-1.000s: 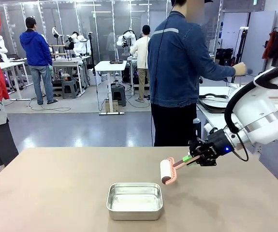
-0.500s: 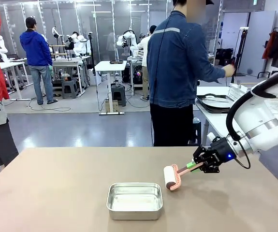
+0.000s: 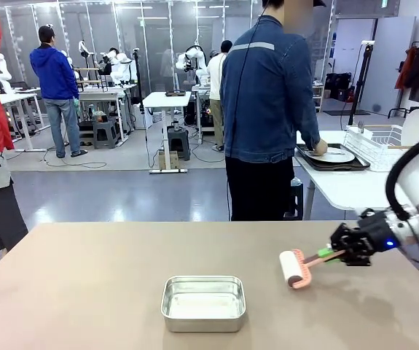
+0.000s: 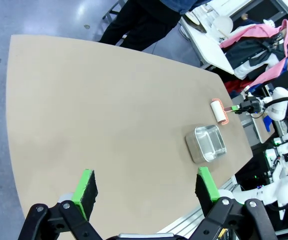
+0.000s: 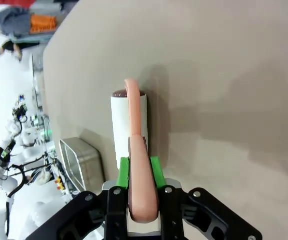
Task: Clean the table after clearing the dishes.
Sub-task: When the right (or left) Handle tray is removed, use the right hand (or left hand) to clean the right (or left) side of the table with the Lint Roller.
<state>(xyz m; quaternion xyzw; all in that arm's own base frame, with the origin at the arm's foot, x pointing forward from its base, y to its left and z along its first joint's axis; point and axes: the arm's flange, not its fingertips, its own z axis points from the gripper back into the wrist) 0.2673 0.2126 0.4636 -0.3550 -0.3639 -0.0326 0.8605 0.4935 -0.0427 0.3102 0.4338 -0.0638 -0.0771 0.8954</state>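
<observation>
My right gripper is shut on the salmon handle of a lint roller, whose white roll rests on the taupe table at the right side. In the right wrist view the roller lies flat on the table straight ahead of the gripper. My left gripper hangs open high over the table, nothing between its green pads. One of the dishes, a white plate on a dark tray, sits on the white side table at the back right, with a person's hand on it.
A small steel pan stands near the table's front middle, left of the roller. A person in a denim jacket stands at the far edge, turned toward the side table. A white wire rack sits there too.
My right gripper has drawn the roller to the right across the table, away from the pan. The person's hand has come down from the rack onto the plate on the side table.
</observation>
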